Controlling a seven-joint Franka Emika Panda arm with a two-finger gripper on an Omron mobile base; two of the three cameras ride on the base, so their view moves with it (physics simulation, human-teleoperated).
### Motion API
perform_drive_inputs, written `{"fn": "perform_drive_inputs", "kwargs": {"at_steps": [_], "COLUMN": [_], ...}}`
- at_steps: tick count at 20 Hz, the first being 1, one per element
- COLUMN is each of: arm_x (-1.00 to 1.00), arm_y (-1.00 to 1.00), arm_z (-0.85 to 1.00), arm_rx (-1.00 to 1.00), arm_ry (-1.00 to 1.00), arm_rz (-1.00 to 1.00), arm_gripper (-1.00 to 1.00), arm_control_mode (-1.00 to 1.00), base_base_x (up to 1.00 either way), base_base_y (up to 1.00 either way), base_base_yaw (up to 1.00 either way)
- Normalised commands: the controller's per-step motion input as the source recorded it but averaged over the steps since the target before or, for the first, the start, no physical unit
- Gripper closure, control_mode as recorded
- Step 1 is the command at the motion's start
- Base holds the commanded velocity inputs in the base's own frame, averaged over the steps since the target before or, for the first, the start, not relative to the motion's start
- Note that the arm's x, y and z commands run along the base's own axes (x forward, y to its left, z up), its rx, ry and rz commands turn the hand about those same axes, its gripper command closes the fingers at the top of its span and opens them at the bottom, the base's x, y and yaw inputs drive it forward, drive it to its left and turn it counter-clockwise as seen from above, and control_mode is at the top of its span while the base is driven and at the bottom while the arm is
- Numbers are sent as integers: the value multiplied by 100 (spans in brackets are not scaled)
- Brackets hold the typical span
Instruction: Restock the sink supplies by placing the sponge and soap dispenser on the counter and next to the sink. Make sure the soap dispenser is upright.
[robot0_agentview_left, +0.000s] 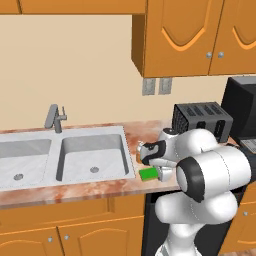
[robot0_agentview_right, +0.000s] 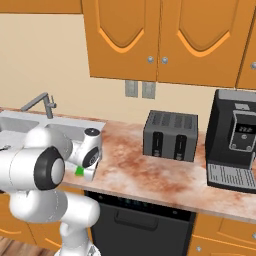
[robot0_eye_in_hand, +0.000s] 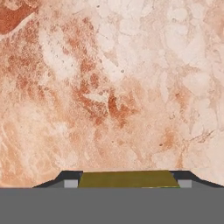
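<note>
The worktop (robot0_agentview_left: 117, 183), a reddish-brown and cream marbled slab, ran across the scene with the grey double-basin sink (robot0_agentview_left: 62, 156) set into its left part and a lever faucet (robot0_agentview_left: 55, 118) behind the basins. Further right stood a dark toaster (robot0_agentview_right: 170, 135) and, at the far right, a black coffee machine (robot0_agentview_right: 236, 140). The white arm reached low over the strip of stone just right of the sink.

The sponge (robot0_agentview_left: 148, 174), a bright green flat block, sat at the near edge of the worktop, just right of the sink's right basin, under the hand. In the hand view its olive-green top lay between the two dark finger tips, with marbled stone beyond.

The main risk, as I judged it, was the sponge's position: it lay close to the front edge, so a release with the hand tilted or slid forward could tip it off onto the floor. A drag sideways on withdrawal could also push it into the basin. The soap dispenser stood upright just right of the sink, partly behind the hand, so that half of the job seemed already done.

The tool (robot0_eye_in_hand: 129, 180) stood partly closed, its fingers (robot0_eye_in_hand: 71, 183) pressed against either end of the sponge, so it appeared clamped on it.
</note>
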Motion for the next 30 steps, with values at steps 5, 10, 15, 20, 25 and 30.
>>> {"fn": "perform_drive_inputs", "kwargs": {"at_steps": [5, 10, 15, 20, 25, 30], "arm_x": [22, 16, 4, 8, 3, 0], "arm_y": [0, 0, 0, 2, 4, 0], "arm_z": [0, -5, -15, -14, -12, -2], "arm_rx": [4, 2, 0, 0, 0, 0], "arm_ry": [0, 0, 2, 4, 4, 2], "arm_rz": [0, 0, 0, 0, 0, -1], "arm_gripper": [100, 100, 100, 100, -100, -100], "arm_control_mode": [-100, -100, -100, -100, -100, -100], "base_base_x": [0, 0, 0, 0, 0, 0], "base_base_y": [0, 0, 0, 0, 0, 0], "base_base_yaw": [0, 0, 0, 0, 0, 0]}}
